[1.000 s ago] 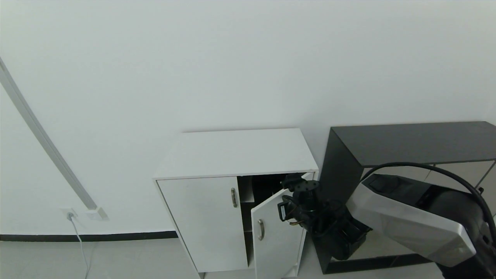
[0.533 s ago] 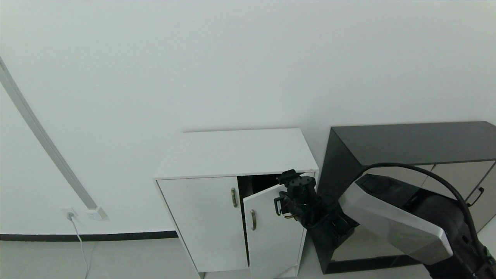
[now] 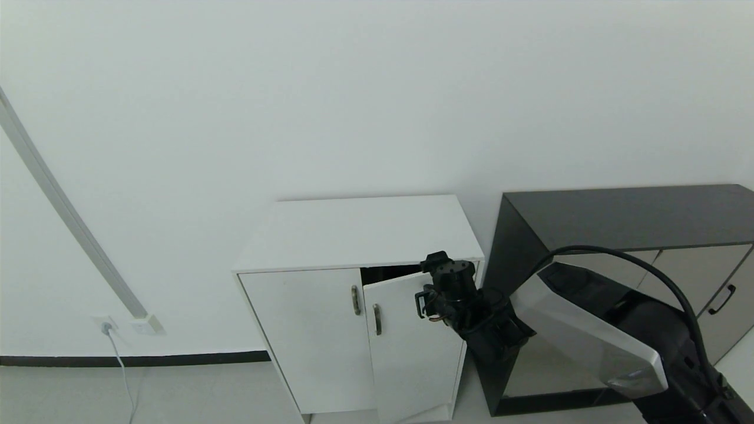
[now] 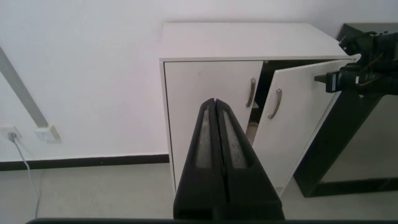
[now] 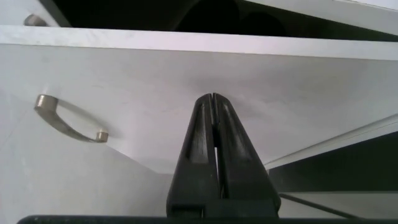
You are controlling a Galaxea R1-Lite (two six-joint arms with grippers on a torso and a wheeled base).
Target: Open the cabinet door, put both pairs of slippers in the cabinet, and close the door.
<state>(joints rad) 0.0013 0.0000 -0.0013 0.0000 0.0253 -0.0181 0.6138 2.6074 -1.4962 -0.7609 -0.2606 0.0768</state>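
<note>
The cabinet [image 3: 359, 232] stands with its left door [image 3: 306, 335] shut and its right door [image 3: 412, 347] ajar, with a narrow dark gap along the cabinet's top edge and centre line. Judged stage: final step, door closing, nearly complete. Whether both pairs of slippers lie inside cannot be told, as the cabinet interior is dark. The right claw [image 3: 439, 262], fingers together and empty, is against the outer face of the right door near the cabinet's top right corner. The left claw [image 4: 214, 112], fingers together and empty, hangs well in front of the cabinet. Left to do: press the right door flush.
</note>
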